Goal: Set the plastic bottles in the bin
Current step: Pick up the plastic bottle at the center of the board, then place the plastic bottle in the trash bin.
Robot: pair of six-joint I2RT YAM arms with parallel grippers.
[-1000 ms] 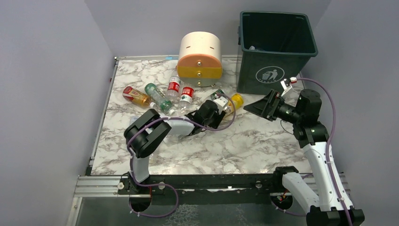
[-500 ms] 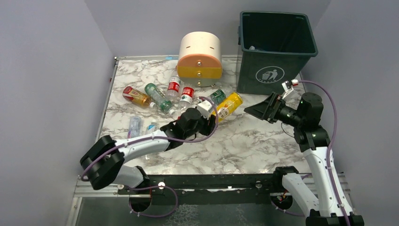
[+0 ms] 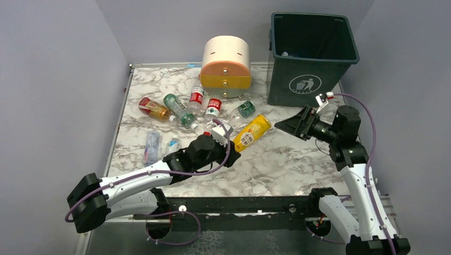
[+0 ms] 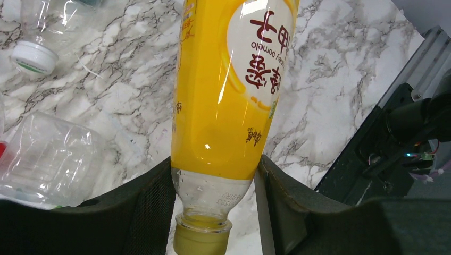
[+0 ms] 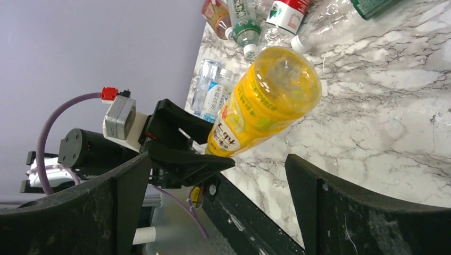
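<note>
1. While the left gripper (image 3: 232, 144) pinches the yellow bottle (image 3: 253, 130) by its clear neck, one dark finger (image 4: 154, 196) presses on each side just below the yellow body, and the yellow cap (image 4: 202, 241) sticks out behind them toward the wrist camera
2. That bottle points away from the left arm, base first, slanting toward the right gripper (image 3: 292, 123); seen from the right wrist, its round base (image 5: 290, 79) faces the lens and appears raised off the marble table (image 3: 298, 159)
3. Spread wide and holding nothing, the right gripper hangs above the table in front of the bin (image 3: 330, 79), its jaws aimed at the bottle's base and apart from it
4. Dark green with a white icon on its front, the bin stands at the far right corner, just beside the cream-and-orange drawer unit (image 3: 226, 64)
5. Lying on the table in front of the drawer unit are more plastic bottles: one with a red label (image 3: 154, 108) farthest left, a green-tinted one (image 3: 179, 109) beside it, two clear ones with red-and-white labels (image 3: 197, 97) (image 3: 214, 106), and one with a green label (image 3: 245, 109) nearest the bin
6. Nearer the arms, at the left, two clear bottles with blue labels (image 3: 152, 144) (image 3: 171, 144) lie side by side, close to the left forearm
</note>
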